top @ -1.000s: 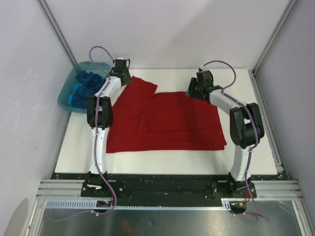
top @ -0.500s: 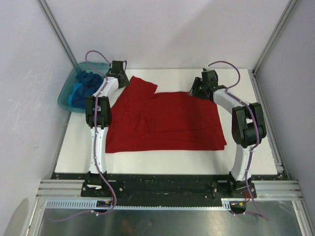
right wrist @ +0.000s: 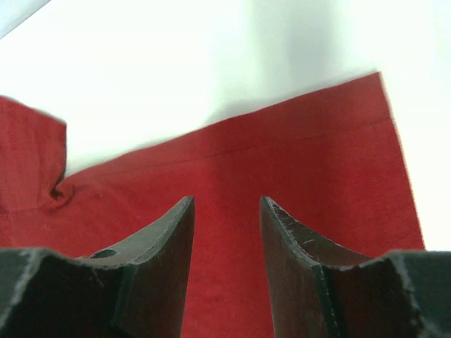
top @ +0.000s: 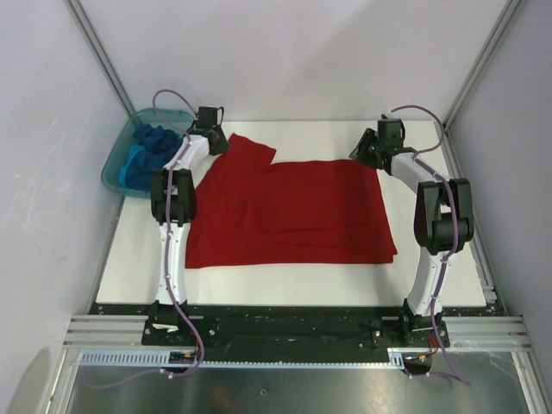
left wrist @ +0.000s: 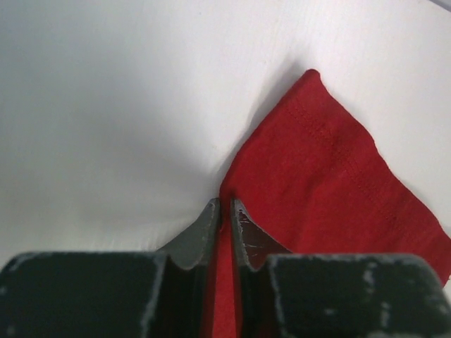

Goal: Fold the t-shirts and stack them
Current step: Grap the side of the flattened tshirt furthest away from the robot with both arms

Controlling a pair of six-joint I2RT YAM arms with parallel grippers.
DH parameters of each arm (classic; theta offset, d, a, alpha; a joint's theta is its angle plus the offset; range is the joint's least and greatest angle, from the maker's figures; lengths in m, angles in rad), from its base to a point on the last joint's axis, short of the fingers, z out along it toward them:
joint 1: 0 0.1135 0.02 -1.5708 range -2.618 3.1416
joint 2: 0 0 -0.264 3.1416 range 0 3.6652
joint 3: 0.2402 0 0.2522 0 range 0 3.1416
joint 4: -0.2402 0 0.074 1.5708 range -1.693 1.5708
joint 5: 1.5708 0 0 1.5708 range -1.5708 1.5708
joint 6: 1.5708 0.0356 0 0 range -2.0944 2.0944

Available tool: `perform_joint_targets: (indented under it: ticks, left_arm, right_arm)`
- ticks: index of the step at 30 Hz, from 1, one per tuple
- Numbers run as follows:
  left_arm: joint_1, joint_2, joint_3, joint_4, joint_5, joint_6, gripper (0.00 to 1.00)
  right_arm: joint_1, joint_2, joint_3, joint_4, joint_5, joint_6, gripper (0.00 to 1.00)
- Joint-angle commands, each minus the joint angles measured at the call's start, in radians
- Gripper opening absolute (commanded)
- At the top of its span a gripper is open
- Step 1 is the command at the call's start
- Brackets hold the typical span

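Red t-shirt [top: 293, 211] sits pinched in the left gripper [left wrist: 224, 208], clear only wrist-side.

I can't read any text, label, brand mark or number in my three views; nothing legible shows on any surface.

White arms [top: 172, 259], black joints [top: 174, 197], purple cables [top: 414, 107]
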Motion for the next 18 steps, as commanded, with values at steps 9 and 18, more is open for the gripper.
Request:
perform_joint_targets:
  ticks: [9,18]
  left_arm:
    - [-0.011,-0.028,0.014,-0.004,-0.003,0.015,0.00]
    - [-0.014,-0.052,0.010,0.005,0.009,0.029,0.00]
  right_arm:
    - [-0.099,0.211,0.227,-0.050,0.026,-0.011,0.46]
    - [-0.152,0.324,0.355,-0.091,0.075,0.003,0.44]
